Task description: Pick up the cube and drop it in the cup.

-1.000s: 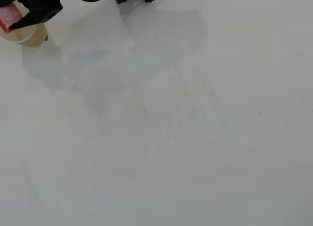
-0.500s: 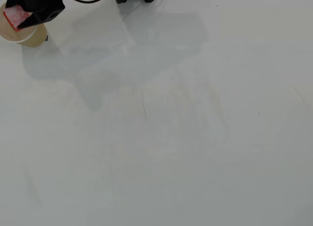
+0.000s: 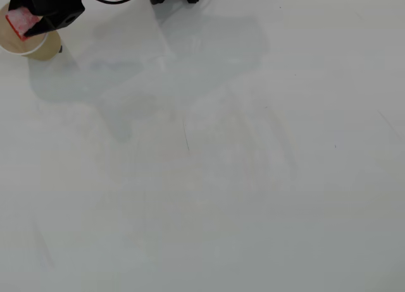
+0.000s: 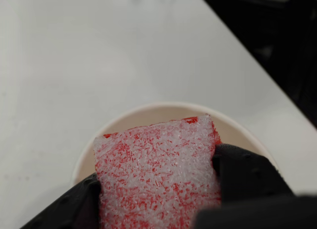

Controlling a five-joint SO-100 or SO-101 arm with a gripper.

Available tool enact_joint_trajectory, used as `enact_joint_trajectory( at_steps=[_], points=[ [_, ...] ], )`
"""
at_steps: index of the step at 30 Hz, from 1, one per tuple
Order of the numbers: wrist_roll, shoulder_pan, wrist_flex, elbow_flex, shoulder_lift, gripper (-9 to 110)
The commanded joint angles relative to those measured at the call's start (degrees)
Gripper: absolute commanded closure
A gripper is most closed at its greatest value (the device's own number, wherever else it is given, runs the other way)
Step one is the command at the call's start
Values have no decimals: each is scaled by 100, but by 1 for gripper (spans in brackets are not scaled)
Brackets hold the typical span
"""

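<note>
Overhead view: the black pincer (image 3: pixel 28 23) sits at the frame's 10 o'clock corner, directly above the tan paper cup (image 3: pixel 43 50), whose rim shows beneath it. The pincer is closed on the red cube (image 3: pixel 23 21), which hangs over the cup's mouth. Wrist view: the cube (image 4: pixel 158 174) fills the lower centre, its whitish, worn face speckled red, clamped between black fingers (image 4: pixel 247 174) at 3 and 9 o'clock. The cup's cream rim (image 4: pixel 148 112) arcs behind it at 12 o'clock. The white surface (image 3: pixel 253 178) carries faint scuffs. No brands, labels or writing can be read on any item.
</note>
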Motion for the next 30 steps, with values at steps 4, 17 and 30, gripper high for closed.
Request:
enact_joint_trajectory(
  at_steps=[4,17,30],
  points=[
    [-114,88,-26,-826,26,95],
    [-114,158,149,-703,26,95],
    [-44,132,123,-650,26,95]
  ],
)
